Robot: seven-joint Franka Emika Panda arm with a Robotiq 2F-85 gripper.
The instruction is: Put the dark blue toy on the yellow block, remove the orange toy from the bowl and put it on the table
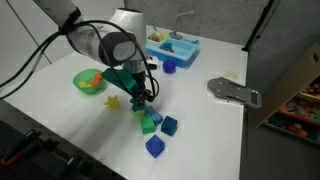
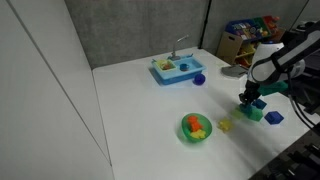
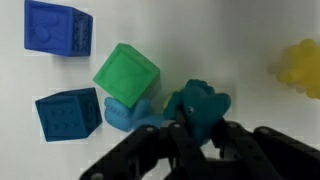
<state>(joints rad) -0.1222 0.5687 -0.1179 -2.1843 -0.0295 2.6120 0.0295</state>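
The dark blue toy (image 3: 197, 103), teal and knobbly, sat clasped between the fingertips of the gripper (image 3: 200, 128), apart from the yellow block (image 3: 300, 68). That block, a pale star-like piece, lay flat on the white table (image 1: 205, 120). The orange toy (image 1: 92, 78), small and rounded, lay inside the bright green bowl (image 1: 80, 87), which stood upright near the yellow block.

Green block (image 3: 125, 72), 2 blue cubes (image 3: 58, 28), tray (image 2: 178, 78)

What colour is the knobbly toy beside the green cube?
The toy is dark teal-blue; the wrist view shows it best.
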